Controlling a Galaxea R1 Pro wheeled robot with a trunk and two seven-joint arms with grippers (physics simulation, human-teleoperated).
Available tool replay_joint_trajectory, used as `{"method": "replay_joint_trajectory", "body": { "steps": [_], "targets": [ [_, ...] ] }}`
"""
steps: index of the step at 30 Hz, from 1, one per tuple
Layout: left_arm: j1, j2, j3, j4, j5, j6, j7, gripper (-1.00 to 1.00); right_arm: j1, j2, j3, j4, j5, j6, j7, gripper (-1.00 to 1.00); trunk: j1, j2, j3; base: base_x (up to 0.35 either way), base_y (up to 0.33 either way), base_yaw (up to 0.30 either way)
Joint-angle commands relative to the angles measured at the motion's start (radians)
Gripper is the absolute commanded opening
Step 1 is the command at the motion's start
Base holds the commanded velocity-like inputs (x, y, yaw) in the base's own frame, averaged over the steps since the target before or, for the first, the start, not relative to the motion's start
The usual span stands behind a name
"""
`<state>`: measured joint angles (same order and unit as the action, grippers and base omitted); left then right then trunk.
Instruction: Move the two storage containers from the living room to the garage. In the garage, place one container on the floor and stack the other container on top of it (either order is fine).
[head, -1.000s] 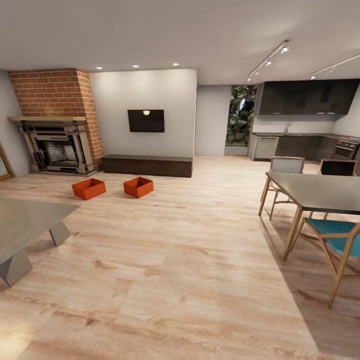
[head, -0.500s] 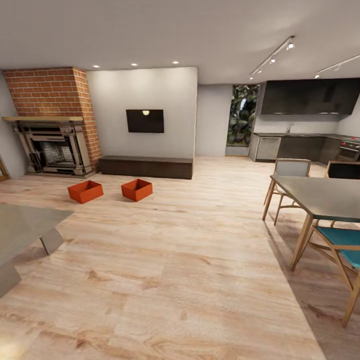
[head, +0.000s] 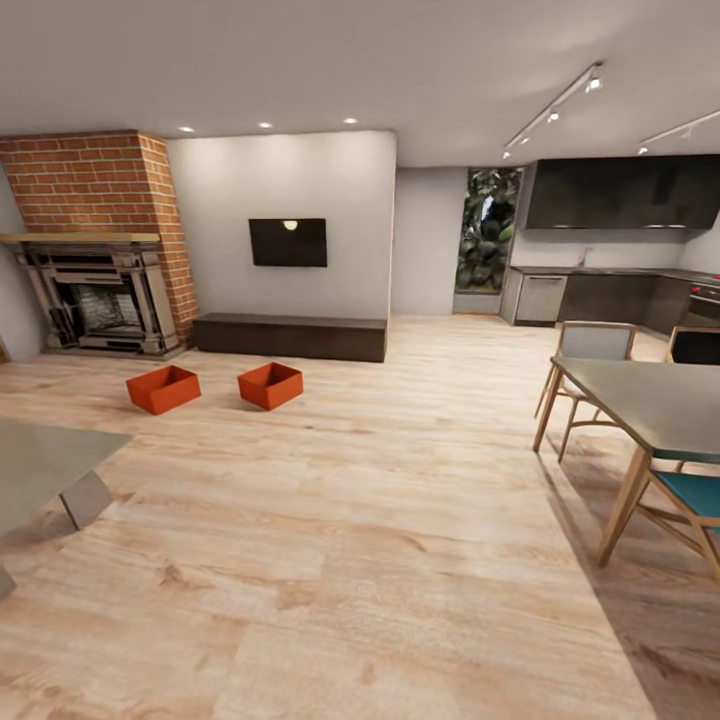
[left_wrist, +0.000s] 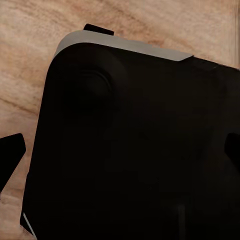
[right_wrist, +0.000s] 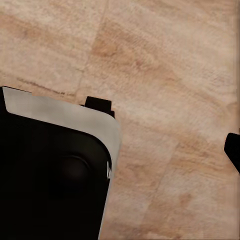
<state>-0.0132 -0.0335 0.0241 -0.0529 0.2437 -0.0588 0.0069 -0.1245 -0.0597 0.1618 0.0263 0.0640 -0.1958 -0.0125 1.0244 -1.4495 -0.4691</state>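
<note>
The two storage containers, red-orange open boxes, sit side by side on the living room's light wood planks; one is to the left, the other to its right, in front of a dark low bench. Both are a few metres ahead of me, left of centre. The garage and its floor are out of view. In the left wrist view my left gripper is open, with dark fingertips at the frame's edges over my black base. My right gripper hangs open over the planks, one fingertip showing.
A brick fireplace stands at the far left and a dark bench under a wall screen. A grey low table is near left. A dining table with chairs is at right. Wide plank floor lies between.
The whole head view has shifted: the camera moved forward, so the side tables slid outward. The containers have stayed where they were on the planks.
</note>
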Motion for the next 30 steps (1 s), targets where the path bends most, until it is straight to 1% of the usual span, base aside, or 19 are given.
{"method": "replay_joint_trajectory", "body": {
  "steps": [1, 30],
  "targets": [
    [-0.001, 0.0, 0.003, 0.001, 0.002, -0.004, 0.001, 1.0, -0.001, 0.0, 0.002, 0.003, 0.007, -0.005, -0.001, 1.0, 0.001, 0.0, -0.001, 0.322, 0.0, 0.0],
    [-0.001, 0.0, 0.005, 0.001, 0.005, -0.004, 0.001, 1.0, -0.001, 0.0, 0.001, 0.003, 0.005, -0.007, -0.003, 1.0, 0.001, 0.0, -0.001, 0.322, 0.0, 0.0]
  ]
}}
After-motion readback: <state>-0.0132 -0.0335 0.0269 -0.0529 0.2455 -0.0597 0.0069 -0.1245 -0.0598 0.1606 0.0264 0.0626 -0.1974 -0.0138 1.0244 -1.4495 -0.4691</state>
